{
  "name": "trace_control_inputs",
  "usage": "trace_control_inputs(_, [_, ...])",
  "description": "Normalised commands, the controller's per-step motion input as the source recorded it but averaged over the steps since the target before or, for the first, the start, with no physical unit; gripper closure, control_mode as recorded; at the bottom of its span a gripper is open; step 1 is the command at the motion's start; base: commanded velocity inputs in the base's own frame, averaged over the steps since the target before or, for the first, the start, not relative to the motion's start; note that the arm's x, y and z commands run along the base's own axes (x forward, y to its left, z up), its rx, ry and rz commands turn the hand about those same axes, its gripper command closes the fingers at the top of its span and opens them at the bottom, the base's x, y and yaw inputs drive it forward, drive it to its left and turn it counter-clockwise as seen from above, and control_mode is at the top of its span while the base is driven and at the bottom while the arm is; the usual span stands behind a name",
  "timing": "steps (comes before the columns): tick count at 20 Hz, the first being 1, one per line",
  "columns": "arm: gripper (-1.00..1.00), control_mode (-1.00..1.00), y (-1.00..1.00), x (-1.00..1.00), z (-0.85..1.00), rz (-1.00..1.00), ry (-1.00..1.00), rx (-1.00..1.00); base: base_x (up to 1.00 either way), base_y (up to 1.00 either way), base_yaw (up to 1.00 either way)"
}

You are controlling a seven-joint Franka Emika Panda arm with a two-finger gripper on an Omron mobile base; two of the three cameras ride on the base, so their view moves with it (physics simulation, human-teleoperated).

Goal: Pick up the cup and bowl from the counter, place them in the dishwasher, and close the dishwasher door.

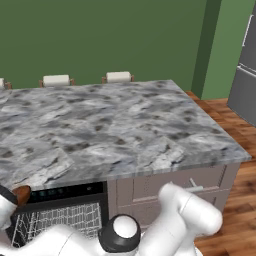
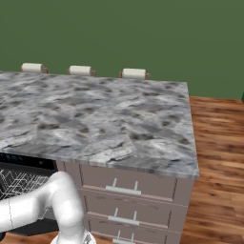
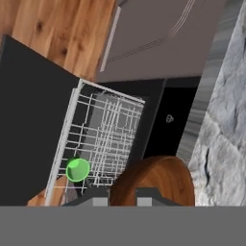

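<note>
Gripping the bowl, the hand hangs over the dishwasher rack holding the cup.

A plain dark green wall runs behind the island, with a lighter green section to the right. Three pale chair backs peek above the far edge. Warm wood plank floor spreads to the right, where a grey fridge stands.

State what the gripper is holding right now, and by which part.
The gripper holds the bowl, apparently by its near rim, above the open dishwasher's rack. The exact finger contact is hidden.
</note>
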Motion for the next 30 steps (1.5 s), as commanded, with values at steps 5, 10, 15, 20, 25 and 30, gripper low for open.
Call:
trace_control_inputs(5, [1.00,-1.00,-0.41,-0.13,-0.05,0.00,-0.09,0.00,0.00,0.00,0.00])
trace_control_inputs(10, [1.00,-1.00,-0.22,0.00,-0.05,0.00,-0.03,0.04,0.00,0.00,0.00])
trace_control_inputs(15, [1.00,-1.00,-0.05,0.00,-0.23,0.00,0.00,0.14,0.00,0.00,0.00])
trace_control_inputs(20, [1.00,-1.00,-0.05,0.00,-0.31,0.00,0.00,0.13,0.00,0.00,0.00])
trace_control_inputs(25, [1.00,-1.00,0.00,0.00,-0.39,0.00,0.00,0.12,0.00,0.00,0.00])
trace_control_inputs(30, [1.00,-1.00,0.00,0.00,-0.42,0.00,0.00,0.10,0.00,0.00,0.00])
